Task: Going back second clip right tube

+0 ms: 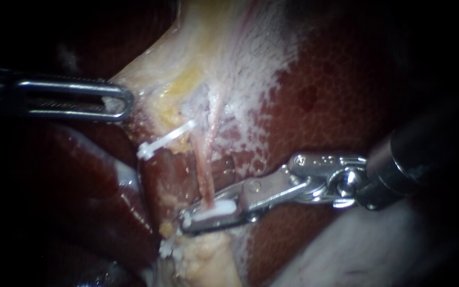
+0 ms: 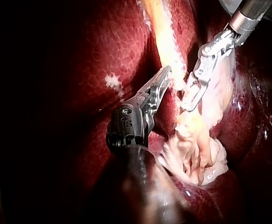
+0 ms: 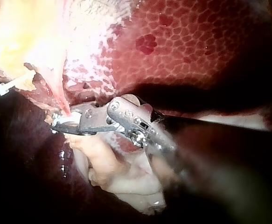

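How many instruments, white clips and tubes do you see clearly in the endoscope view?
Instruments: 2, left instrument and right instrument
White clips: 2, upper clip and lower clip between the right instrument's jaws
Tube: 1
Total: 5
A white bit below is unclear, not counted.

No txt, label, brand or sign can be read. Only small stamped marks (image 2: 126, 122) on the left instrument (image 2: 164, 73), on the dark wrist housing behind its jaw hinge, & an engraved row (image 1: 322, 158) on the right instrument (image 1: 189, 222), along the metal link behind its hinge. Both too small & blurred to make out. The right wrist view shows dots on that same link, also illegible
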Motion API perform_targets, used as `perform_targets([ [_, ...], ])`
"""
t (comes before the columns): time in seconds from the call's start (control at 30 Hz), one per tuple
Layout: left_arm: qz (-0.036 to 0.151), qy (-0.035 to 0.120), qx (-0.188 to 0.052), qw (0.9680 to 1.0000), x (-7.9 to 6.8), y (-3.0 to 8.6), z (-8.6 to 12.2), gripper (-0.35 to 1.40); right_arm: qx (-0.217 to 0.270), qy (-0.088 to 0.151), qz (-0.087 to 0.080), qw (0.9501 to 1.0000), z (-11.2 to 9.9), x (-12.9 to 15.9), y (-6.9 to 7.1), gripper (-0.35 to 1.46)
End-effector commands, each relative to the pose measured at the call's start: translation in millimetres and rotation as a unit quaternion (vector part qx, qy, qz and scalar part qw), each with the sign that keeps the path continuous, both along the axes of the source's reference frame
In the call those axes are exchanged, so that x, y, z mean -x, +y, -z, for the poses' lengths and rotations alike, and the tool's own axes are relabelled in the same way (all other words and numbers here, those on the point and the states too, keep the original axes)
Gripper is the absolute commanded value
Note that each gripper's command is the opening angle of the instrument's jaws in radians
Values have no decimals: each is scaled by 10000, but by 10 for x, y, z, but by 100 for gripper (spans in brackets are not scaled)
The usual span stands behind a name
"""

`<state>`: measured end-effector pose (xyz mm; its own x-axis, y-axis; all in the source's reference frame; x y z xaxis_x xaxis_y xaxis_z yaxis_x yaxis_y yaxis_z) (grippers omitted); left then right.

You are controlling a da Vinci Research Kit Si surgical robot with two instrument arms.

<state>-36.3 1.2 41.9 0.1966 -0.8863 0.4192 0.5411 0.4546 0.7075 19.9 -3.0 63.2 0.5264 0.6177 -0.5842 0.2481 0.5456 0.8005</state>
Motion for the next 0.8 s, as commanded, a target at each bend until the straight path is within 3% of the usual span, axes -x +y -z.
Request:
perform_targets([
  [0.03,4,3,2,10000,0,0,0,-35,0,2,3,10000,0,0,0,-35],
  [0.33,4,3,2,10000,0,0,0,-35,-19,-13,-2,10000,3,1,-2,-35],
  [0.57,2,2,3,10000,-1,0,0,-35,385,126,-190,9990,4,3,-3,11],
  [0.8,2,2,3,10000,-1,0,0,-35,1198,326,-575,9906,7,5,5,41],
])
